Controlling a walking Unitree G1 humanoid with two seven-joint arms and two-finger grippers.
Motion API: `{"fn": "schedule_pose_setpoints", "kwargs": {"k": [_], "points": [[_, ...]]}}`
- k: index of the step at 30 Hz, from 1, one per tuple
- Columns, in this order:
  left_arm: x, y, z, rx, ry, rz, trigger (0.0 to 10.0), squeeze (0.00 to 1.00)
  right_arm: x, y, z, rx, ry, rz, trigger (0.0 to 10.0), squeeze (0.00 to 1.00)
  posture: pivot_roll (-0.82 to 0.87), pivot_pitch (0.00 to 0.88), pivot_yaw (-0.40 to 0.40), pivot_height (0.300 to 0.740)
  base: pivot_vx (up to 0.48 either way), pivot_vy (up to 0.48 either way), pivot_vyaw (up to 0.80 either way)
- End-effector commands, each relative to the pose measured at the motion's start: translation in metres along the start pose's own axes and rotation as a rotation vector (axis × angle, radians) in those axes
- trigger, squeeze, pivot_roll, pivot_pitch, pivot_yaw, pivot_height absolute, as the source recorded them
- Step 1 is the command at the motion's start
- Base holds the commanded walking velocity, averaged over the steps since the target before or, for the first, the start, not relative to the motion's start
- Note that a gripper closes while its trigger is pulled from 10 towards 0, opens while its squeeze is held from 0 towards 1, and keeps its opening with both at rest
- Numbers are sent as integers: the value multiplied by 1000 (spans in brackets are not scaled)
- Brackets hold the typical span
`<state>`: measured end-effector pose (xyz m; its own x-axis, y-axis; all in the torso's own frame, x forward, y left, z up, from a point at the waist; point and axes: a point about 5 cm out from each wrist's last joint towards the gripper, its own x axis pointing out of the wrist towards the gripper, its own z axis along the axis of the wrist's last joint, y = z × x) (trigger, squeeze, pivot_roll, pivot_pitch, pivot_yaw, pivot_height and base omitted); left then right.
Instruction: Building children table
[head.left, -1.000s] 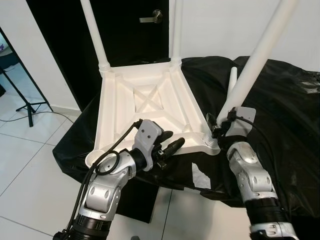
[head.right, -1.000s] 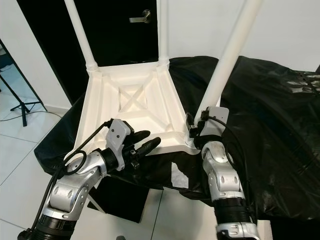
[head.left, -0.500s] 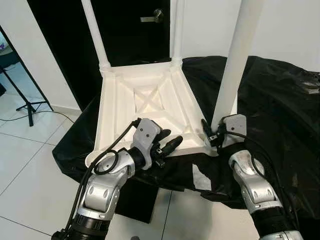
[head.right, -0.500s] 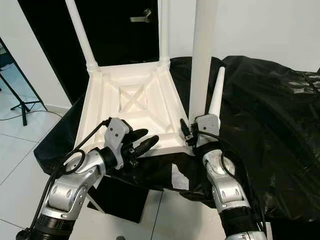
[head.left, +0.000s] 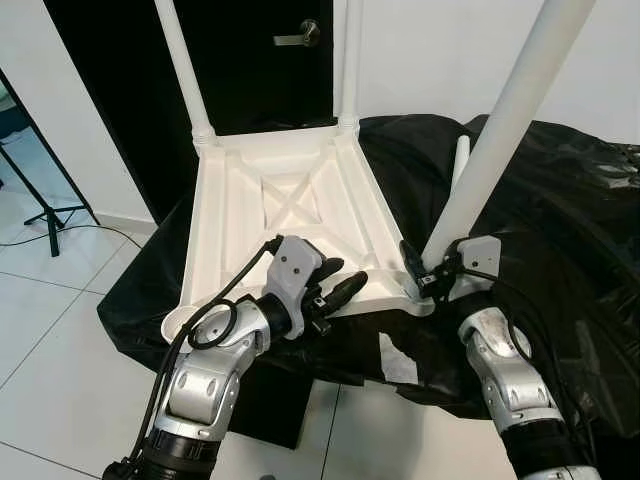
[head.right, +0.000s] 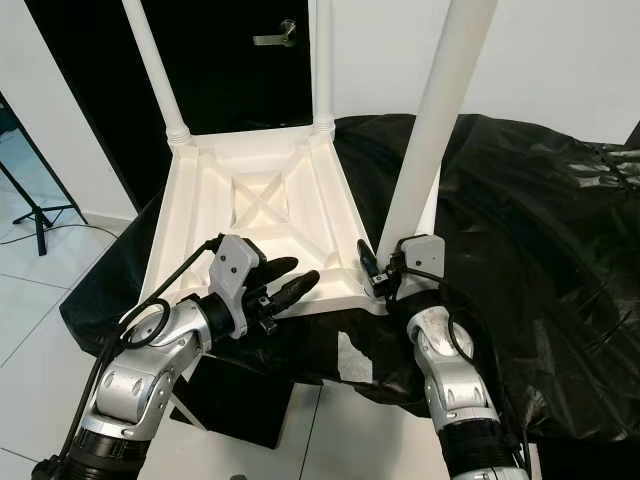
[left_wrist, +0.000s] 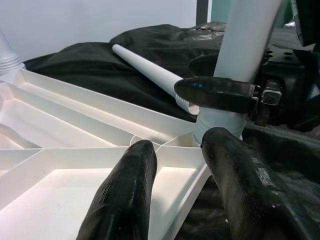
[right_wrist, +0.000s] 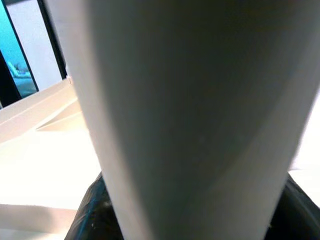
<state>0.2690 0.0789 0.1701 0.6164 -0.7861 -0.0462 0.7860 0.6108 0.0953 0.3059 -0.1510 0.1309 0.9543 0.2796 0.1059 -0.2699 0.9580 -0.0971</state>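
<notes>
The white table top (head.left: 290, 205) lies upside down on a black sheet (head.left: 560, 200), with two legs standing at its far corners, and my right gripper (head.left: 437, 272) is clamped around the bottom of a third leg (head.left: 505, 130) at the near right corner, the leg leaning to the right. My left gripper (head.left: 340, 288) rests over the near edge of the table top with its fingers (left_wrist: 125, 195) apart and holding nothing. A loose leg (left_wrist: 147, 70) lies on the sheet just beyond the right corner, though I cannot quite tell whether it touches the table top.
</notes>
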Motion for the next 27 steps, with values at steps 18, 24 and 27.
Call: {"fn": "schedule_pose_setpoints", "kwargs": {"k": [18, 24, 27], "points": [[1, 3, 5, 11, -9, 50, 10000, 0, -6, -2, -35, 127, 228, 44, 10000, 0, 34, 0, 19, 740, 0, 0, 0], [2, 3, 5, 10, -11, 49, 10000, 0, -11, -9, -33, 180, 168, 39, 10000, 0, 35, 0, 21, 740, 0, 0, 0], [2, 3, 5, 11, -10, 48, 10000, 0, -12, -10, -36, 241, 185, 16, 10000, 0, 36, 0, 20, 740, 0, 0, 0]]}}
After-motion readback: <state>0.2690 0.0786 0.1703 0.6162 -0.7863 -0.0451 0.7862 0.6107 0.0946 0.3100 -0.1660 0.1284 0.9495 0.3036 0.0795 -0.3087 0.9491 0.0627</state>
